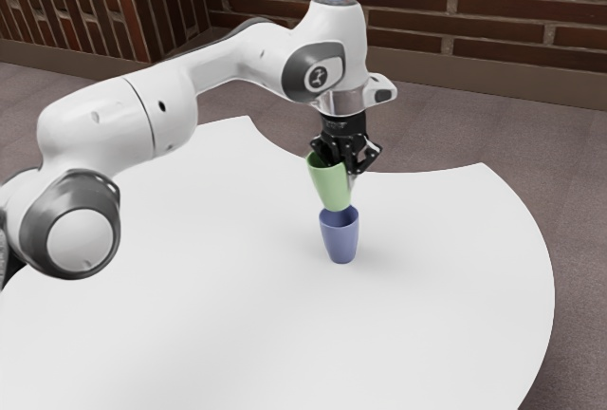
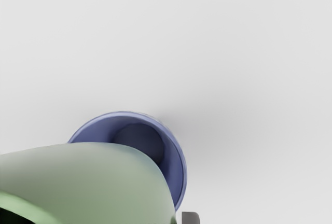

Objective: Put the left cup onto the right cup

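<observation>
The claw (image 1: 344, 156) is gripping the green cup (image 1: 330, 187) by its rim. The cup is leaning eleven-to-five, its base hanging at the mouth of the blue cup (image 1: 340, 237), which is at six o'clock from the claw.

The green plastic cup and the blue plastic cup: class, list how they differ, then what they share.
Colour: the green plastic cup is pale green, the blue plastic cup blue. Support: the green cup hangs from the black gripper by its rim; the blue cup stands on the white table. Pose: the green cup tilts slightly, its base at the blue cup's mouth; the blue cup is upright. Both are tapered, handleless.
</observation>
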Robot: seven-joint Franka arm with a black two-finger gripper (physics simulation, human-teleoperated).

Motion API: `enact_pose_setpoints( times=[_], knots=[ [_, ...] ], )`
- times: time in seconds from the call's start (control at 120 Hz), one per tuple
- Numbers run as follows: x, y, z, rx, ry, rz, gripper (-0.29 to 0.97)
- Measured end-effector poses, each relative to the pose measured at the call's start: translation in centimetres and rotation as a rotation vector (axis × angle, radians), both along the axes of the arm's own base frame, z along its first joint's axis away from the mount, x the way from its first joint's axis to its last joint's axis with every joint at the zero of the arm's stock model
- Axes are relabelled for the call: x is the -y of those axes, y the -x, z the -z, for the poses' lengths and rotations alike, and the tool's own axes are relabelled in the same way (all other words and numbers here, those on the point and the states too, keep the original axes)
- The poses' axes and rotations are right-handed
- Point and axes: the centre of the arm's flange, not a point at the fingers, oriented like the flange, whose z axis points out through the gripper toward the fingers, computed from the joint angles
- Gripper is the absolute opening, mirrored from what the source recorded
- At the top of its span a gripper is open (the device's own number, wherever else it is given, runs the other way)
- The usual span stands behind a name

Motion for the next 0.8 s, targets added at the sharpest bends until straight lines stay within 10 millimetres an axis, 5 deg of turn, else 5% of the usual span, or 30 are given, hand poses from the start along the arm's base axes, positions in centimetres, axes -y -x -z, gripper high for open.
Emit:
enact_pose_setpoints(
  times=[0.8],
  knots=[
    [0.0,-0.4,2.0,-0.011,-0.007,0.005,-0.11]
  ],
)
